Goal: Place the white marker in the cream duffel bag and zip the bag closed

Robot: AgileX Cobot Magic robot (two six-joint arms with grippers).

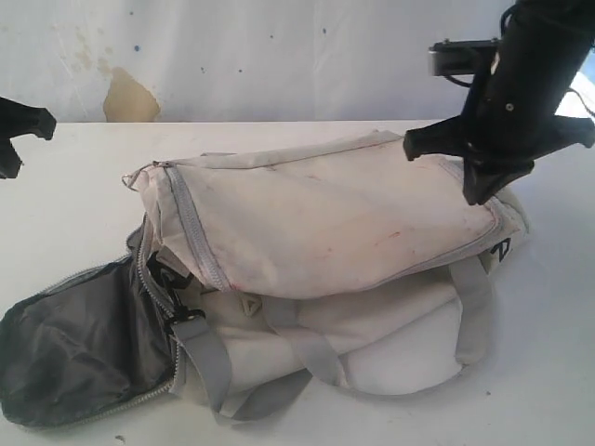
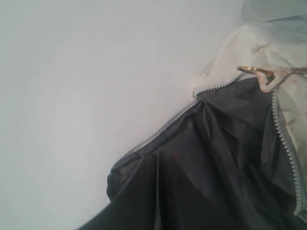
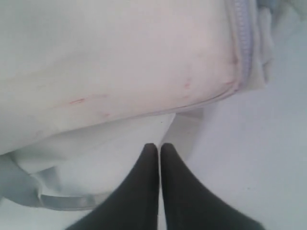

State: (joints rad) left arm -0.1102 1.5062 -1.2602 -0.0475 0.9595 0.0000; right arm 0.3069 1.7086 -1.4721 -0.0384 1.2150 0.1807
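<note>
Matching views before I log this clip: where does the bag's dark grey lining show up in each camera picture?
Exterior view: the dark grey lining is at the lower left, spilled open on the table.
Left wrist view: the lining fills the area inside the zipper teeth, next to bare table.
Right wrist view: not in it.
Shared landmark: the cream bag.

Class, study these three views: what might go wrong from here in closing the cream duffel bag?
1. The white marker shows in no view; zipping might shut the cream duffel bag without it.
2. The dark lining spills out beside the open zipper teeth and could snag.
</note>
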